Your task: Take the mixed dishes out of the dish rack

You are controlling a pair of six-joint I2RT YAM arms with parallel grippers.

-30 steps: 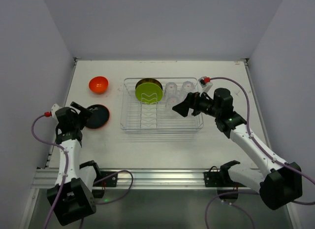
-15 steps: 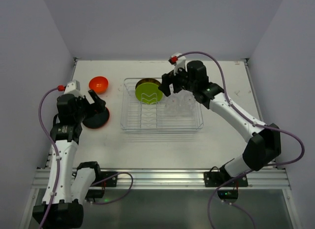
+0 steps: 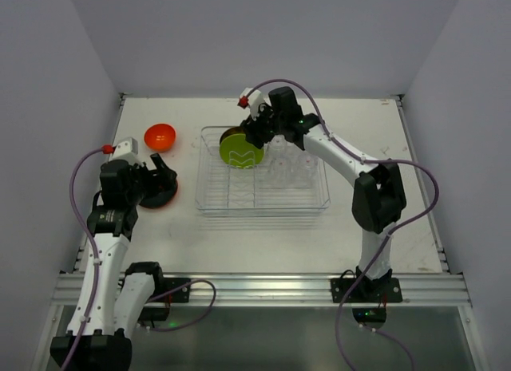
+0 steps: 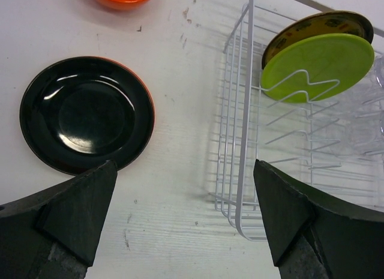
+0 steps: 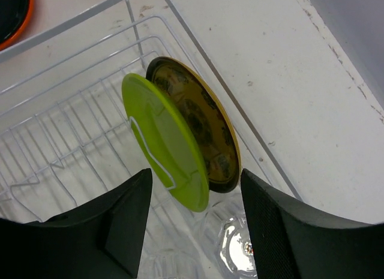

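Closely, right fingers (image 5: 114, 225) over lime plate (image 5: 165, 141)

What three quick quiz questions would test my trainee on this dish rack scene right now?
1. True or false: the lime green plate stands upright in the dish rack beside the yellow-brown plate.
2. Where does the black plate lie? A inside the rack, B on the table left of the rack, C right of the rack.
3. How many plates stand in the rack?
Key: 1 true; 2 B; 3 two.
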